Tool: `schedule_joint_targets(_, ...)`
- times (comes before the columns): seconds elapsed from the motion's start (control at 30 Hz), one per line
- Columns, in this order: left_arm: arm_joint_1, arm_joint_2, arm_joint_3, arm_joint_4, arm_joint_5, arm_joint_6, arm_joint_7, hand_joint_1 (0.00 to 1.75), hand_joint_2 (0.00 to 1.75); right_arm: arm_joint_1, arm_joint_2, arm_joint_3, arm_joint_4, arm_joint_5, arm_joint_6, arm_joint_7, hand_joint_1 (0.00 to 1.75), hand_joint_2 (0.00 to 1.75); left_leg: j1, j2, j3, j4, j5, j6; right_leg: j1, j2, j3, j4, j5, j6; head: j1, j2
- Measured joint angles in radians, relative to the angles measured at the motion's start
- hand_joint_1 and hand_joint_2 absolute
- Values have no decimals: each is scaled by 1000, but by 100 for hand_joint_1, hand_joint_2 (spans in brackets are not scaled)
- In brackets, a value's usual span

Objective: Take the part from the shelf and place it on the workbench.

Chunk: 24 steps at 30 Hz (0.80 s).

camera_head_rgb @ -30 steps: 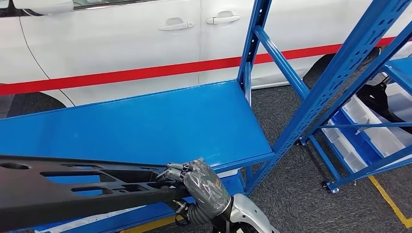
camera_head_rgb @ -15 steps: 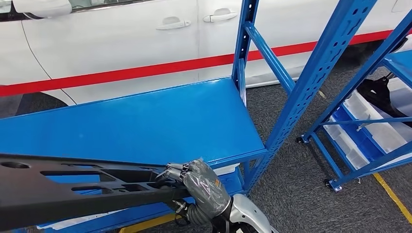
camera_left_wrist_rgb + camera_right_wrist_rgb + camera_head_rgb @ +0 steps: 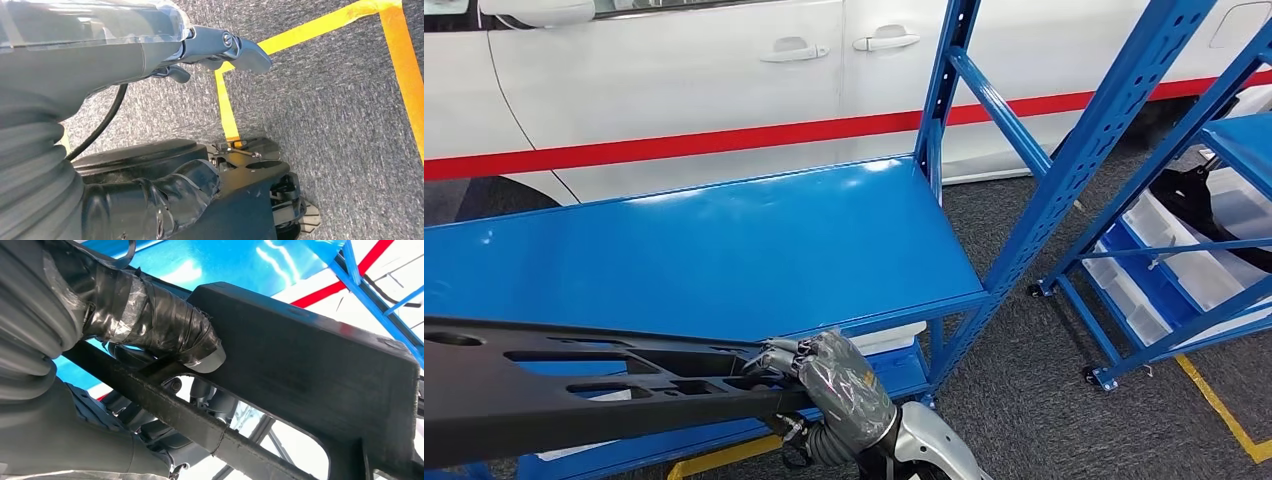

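While right hand (image 3: 829, 385) grips part (image 3: 574, 385), thumb (image 3: 165, 335) on top, fingers through cutout

Bright, even overhead light; white glare patches on blue shelf (image 3: 724, 250) top. Head view sharp. Wrist views: near hand parts blurred.

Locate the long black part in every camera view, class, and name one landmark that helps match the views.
Head view: black part along the lower left, its end gripped by the right hand.
Left wrist view: not visible.
Right wrist view: black part across the centre.
Shared landmark: blue shelf, also.
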Motion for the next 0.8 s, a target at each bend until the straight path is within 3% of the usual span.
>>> schedule_joint_targets(0.2,-1,0,-2,0,0,0,-1,0,175,0,0,0,0,4,4,2,175,175,-4,1,-3,2,1,3,-3,2,-1,-4,8,12,0,0)
schedule_joint_targets(0.23,-1,0,-2,0,0,0,0,0,175,0,1,0,0,5,6,2,175,175,-7,0,-4,5,1,6,-5,1,1,-9,11,24,0,0)
schedule_joint_targets(0.33,-4,0,-3,0,-3,3,7,0,175,1,7,0,0,6,9,3,175,175,-7,3,-4,-5,17,22,-11,2,3,-23,16,75,0,0)
schedule_joint_targets(0.37,-5,0,-4,0,-3,5,9,0,175,1,9,0,0,6,10,3,175,175,-4,6,-4,-16,27,30,-10,3,-4,-10,-2,81,0,0)
schedule_joint_targets(0.4,-6,0,-5,0,-3,6,11,0,175,1,10,0,0,7,10,4,175,175,-1,8,-4,-26,37,37,-8,5,-18,25,-33,80,0,0)
schedule_joint_targets(0.47,-6,0,-8,0,-3,7,13,0,175,4,10,0,0,7,10,4,175,175,-3,11,-13,-26,45,43,-7,6,-63,153,-114,71,0,0)
schedule_joint_targets(0.53,-6,0,-9,0,-3,7,16,0,175,7,10,0,0,7,10,5,175,175,-6,13,-29,-15,47,42,-8,6,-89,252,-152,67,0,0)
schedule_joint_targets(0.57,-5,0,-9,0,-3,6,16,0,175,8,10,0,0,7,11,6,175,175,-6,12,-37,-7,47,41,-8,5,-76,249,-145,66,0,0)
schedule_joint_targets(0.63,-6,-1,-9,0,-3,6,16,0,175,8,10,0,0,7,11,6,175,175,-5,11,-53,10,46,35,-10,5,-3,140,-109,64,0,0)
schedule_joint_targets(0.7,-6,0,-10,0,-3,6,16,0,175,8,11,0,0,7,11,6,175,175,-5,8,-66,22,46,20,-6,6,53,49,-87,65,0,0)
schedule_joint_targets(0.8,-7,0,-10,0,-3,6,16,0,175,9,12,0,0,8,11,7,175,175,-5,5,-75,26,53,-6,1,8,50,31,-81,59,0,0)
